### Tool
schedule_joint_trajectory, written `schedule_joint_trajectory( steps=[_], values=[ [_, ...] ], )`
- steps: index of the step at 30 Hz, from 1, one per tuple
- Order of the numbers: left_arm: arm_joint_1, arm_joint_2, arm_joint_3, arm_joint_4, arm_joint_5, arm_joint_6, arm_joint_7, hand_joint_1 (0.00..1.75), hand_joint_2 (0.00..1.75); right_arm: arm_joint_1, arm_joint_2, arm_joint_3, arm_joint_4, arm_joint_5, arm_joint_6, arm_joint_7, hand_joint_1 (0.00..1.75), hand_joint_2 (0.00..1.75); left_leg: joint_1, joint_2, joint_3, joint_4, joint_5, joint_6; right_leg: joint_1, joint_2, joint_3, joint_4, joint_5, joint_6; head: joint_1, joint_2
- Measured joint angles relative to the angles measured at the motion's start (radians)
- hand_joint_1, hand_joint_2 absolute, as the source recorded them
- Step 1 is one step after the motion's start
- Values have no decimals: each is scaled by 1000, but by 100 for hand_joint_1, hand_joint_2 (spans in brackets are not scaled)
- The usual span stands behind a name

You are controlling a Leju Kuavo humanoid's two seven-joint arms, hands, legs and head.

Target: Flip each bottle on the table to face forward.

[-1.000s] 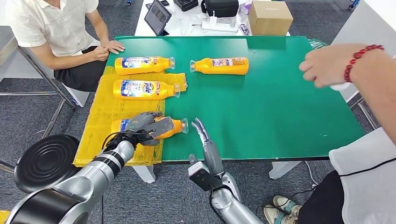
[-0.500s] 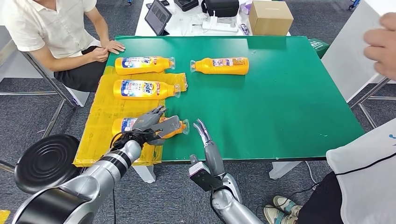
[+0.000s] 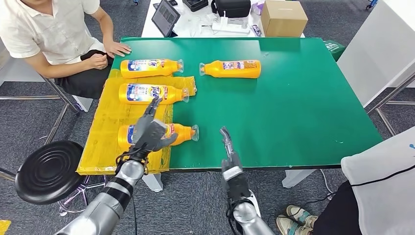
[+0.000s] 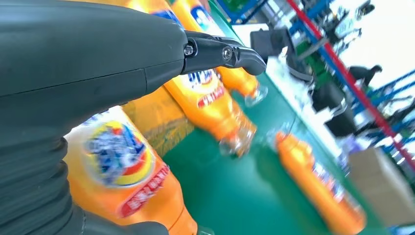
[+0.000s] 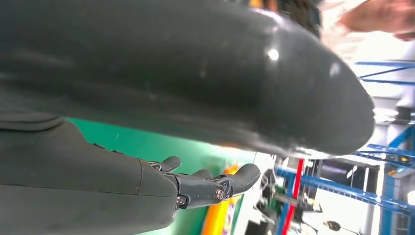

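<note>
Four orange detergent bottles lie on their sides on the green table point(image 3: 293, 98). The nearest bottle point(image 3: 182, 132) lies on a yellow sheet point(image 3: 105, 125), cap pointing right, its label point(image 4: 120, 156) facing up. My left hand point(image 3: 148, 132) hovers over its body with the fingers spread and stretched toward the middle-left bottle point(image 3: 147, 93) point(image 4: 210, 100); it grips nothing. Two more bottles lie further back, one at left point(image 3: 149, 68) and one at right point(image 3: 231, 69) point(image 4: 318, 188). My right hand point(image 3: 228, 147) point(image 5: 205, 188) stands at the front table edge, fingers straight, holding nothing.
A person point(image 3: 49, 34) sits at the table's far left corner, hands by the edge. A black stool point(image 3: 46, 169) stands near left. Another person in white point(image 3: 381, 181) stands at right. A cardboard box point(image 3: 283, 17) and a tablet point(image 3: 165, 17) sit beyond the table.
My left hand has risen off the nearest bottle, its fingers still open. My right hand has shifted right and back toward the table edge. The person's arm at right has withdrawn.
</note>
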State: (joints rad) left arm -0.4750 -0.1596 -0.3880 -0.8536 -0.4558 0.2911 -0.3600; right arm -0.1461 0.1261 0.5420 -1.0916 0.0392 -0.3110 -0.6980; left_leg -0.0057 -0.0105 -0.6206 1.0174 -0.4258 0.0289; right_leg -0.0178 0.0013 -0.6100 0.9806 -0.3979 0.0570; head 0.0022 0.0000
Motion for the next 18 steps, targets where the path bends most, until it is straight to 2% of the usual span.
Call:
schedule_joint_trajectory(
  steps=[2,4,6,8,11,13,16,18],
  values=[
    [40,14,0,-78,40,0,-7,0,175,26,18,-59,-41,-83,132,-1,0,0,0,0,0,0,0,0,0,0,0,0,0,0,0,0],
    [74,25,0,-147,79,2,-14,0,175,48,45,-125,-67,-156,218,-1,0,0,0,0,0,0,0,0,0,0,0,0,0,0,0,0],
    [107,34,2,-207,117,8,-19,0,175,66,69,-186,-88,-180,234,6,0,0,0,0,0,0,0,0,0,0,0,0,0,0,0,0],
    [147,40,8,-272,179,20,-26,0,175,82,84,-228,-114,-179,204,41,0,0,0,1,0,0,0,0,0,0,0,0,0,0,0,0],
    [220,43,21,-369,292,34,-37,0,175,105,95,-259,-150,-150,102,97,0,0,0,1,0,0,0,0,0,0,0,0,0,0,0,0],
    [277,45,25,-432,343,33,-41,0,175,115,100,-274,-169,-63,-56,95,0,0,0,0,0,0,0,0,0,0,0,0,0,0,0,0],
    [373,46,28,-521,378,16,-47,0,175,128,112,-308,-197,182,-295,43,0,0,0,1,0,0,-1,0,0,0,-1,-1,0,0,0,0],
    [427,47,27,-568,411,-12,-45,0,175,137,132,-368,-237,429,-365,10,0,0,0,1,0,0,-1,-1,0,0,-1,-1,-1,-1,0,0]
  ],
)
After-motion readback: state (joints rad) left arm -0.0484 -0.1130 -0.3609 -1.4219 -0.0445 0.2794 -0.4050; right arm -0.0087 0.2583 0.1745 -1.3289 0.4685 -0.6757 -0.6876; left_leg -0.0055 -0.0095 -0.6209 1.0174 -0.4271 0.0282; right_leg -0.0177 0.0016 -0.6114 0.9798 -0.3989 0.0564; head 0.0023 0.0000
